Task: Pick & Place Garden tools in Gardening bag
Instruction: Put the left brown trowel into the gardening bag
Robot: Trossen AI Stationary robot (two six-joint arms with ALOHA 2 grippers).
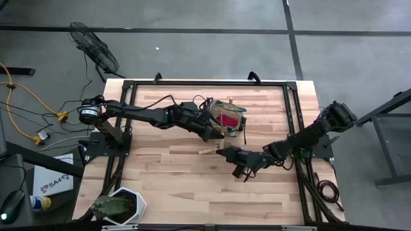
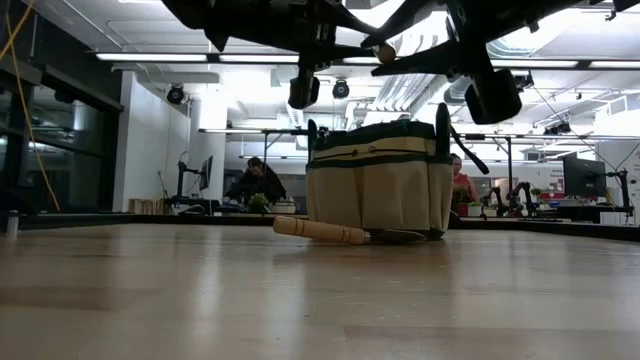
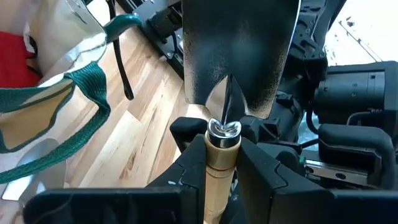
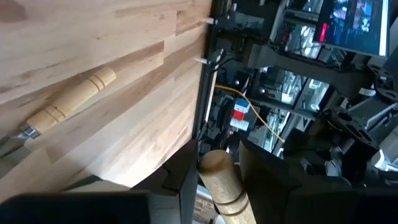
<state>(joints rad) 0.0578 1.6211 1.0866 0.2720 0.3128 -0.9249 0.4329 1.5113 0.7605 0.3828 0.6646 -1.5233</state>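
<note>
The khaki gardening bag (image 1: 230, 117) stands at the table's middle with a red lump (image 3: 15, 59) inside it. My left gripper (image 1: 217, 131) hangs at the bag's left near side, shut on a wooden-handled trowel (image 3: 236, 50). My right gripper (image 1: 235, 156) hovers nearer the front edge, shut on the wooden handle (image 4: 217, 168) of a tool whose head is hidden. Another wooden-handled tool (image 1: 205, 152) lies flat on the table in front of the bag (image 2: 378, 180), and its handle (image 4: 69, 99) shows in the right wrist view. My left gripper pinches the trowel's wooden handle just behind the metal ferrule (image 3: 220, 152) between its two fingers. It comes nearly level from the table's left, and the handle lies along the fingers. The dark blade sticks out ahead, lifted clear beside the bag's rim (image 3: 74, 84). My right gripper has the tool's wooden handle near its rounded free end (image 4: 216, 163) between its two fingers (image 4: 181, 180). The handle runs along the fingers, its end pointing ahead past them. It is lifted clear above the table; the rest of the tool is hidden behind the gripper.
A plant in a white hexagonal pot (image 1: 123, 205) stands at the table's near left corner. A black frame (image 1: 205, 83) runs round the table's edges. Bare wood lies in front of the bag toward the near edge. People sit in the room beyond the table.
</note>
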